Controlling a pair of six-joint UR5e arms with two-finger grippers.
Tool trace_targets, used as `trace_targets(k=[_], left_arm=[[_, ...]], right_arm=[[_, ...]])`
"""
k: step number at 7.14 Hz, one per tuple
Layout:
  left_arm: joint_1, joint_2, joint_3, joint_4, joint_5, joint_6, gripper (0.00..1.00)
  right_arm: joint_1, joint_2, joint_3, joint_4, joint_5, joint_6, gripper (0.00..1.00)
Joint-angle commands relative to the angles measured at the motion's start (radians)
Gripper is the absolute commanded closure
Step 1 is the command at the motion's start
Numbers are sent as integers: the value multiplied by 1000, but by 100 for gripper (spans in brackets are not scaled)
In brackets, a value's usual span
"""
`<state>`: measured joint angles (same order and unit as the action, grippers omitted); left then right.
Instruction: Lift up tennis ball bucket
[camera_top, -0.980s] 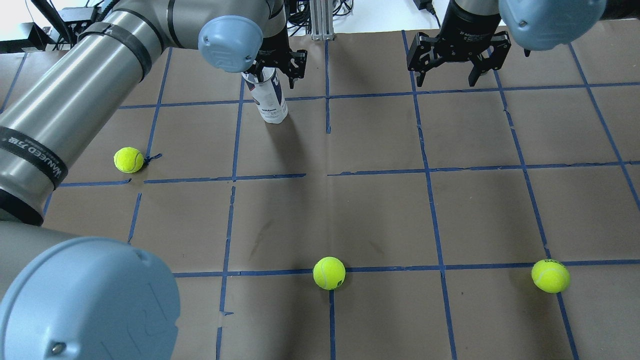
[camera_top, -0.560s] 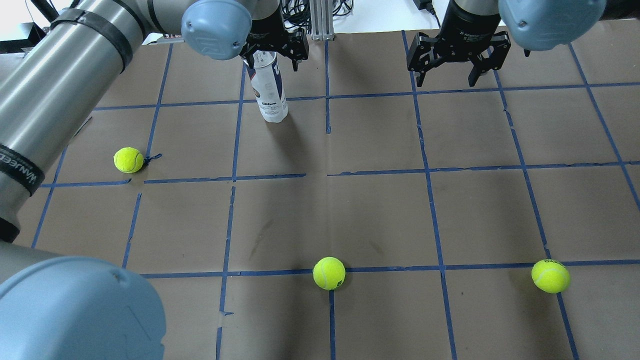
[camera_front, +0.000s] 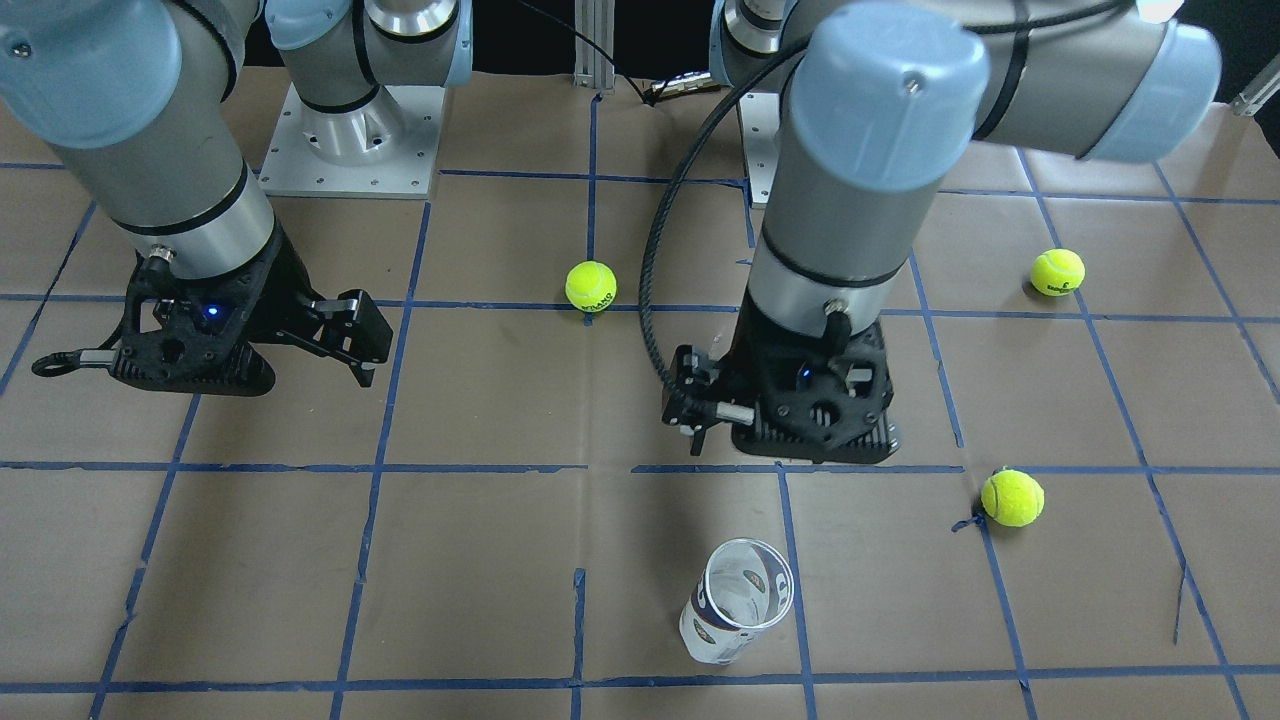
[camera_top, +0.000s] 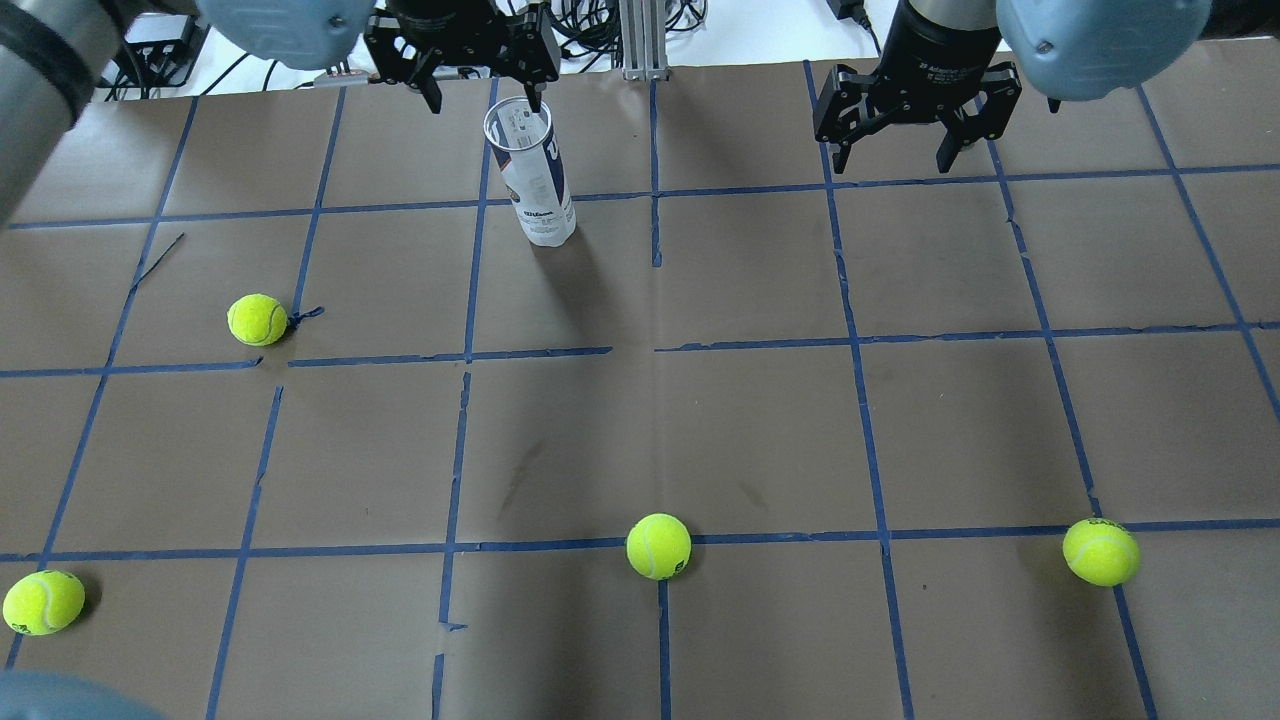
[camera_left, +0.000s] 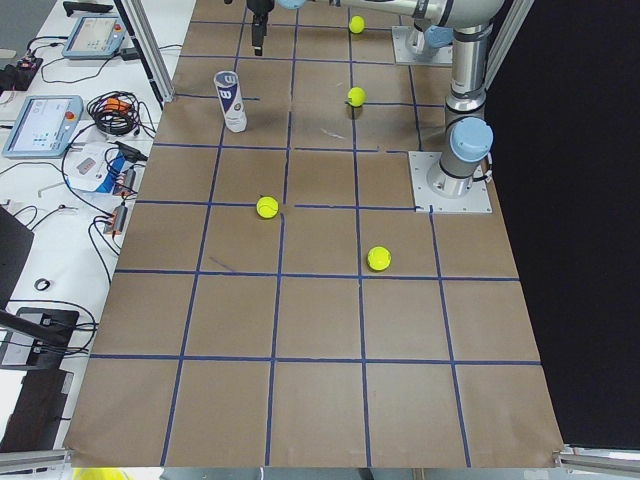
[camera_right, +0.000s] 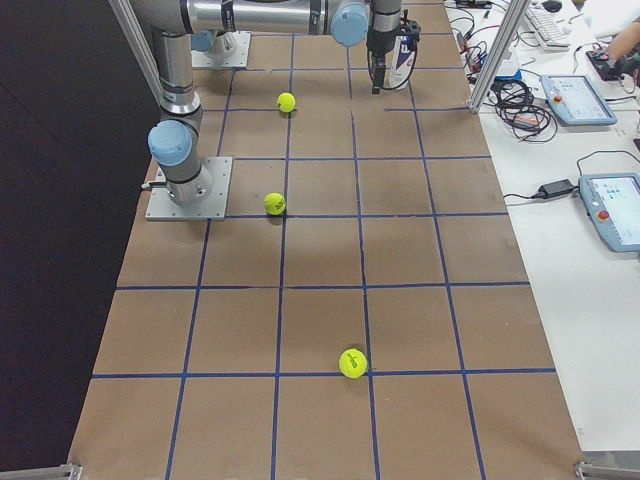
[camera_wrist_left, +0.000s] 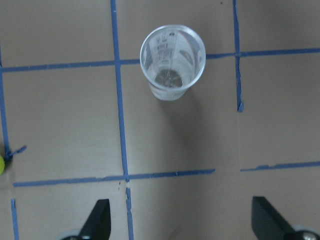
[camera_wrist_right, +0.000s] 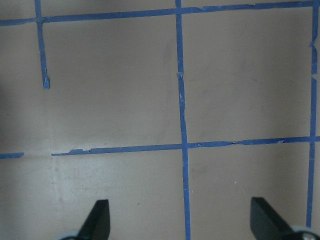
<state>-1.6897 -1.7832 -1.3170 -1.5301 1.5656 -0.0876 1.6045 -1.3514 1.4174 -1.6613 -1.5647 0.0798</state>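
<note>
Far side of table (camera_top: 760, 420), 11 o'clock: tennis ball bucket (camera_top: 532, 180) upright, untouched. Left gripper (camera_top: 486, 100) hangs higher, apart from it, fingers spread, empty. Only the left wrist view looks down to the bucket's bottom. Right gripper (camera_top: 892, 160), 1 o'clock, spread likewise

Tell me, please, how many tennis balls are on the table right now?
4: the mid-left ball, the near-left ball, the near-centre ball and the near-right ball, near meaning the robot's side. The tennis ball bucket looks empty; others could be hidden.
</note>
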Motion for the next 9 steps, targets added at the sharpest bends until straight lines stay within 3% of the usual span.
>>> trace_targets(k=[1,3,9], left_arm=[[74,120,-137,-10,-18,5,0],[103,162,-172,-65,-7,5,0],[107,159,-171,-45,-9,5,0]], right_arm=[[0,0,0,0,2,2,0],[0,2,-5,-2,2,2,0],[0,2,3,-2,2,2,0]])
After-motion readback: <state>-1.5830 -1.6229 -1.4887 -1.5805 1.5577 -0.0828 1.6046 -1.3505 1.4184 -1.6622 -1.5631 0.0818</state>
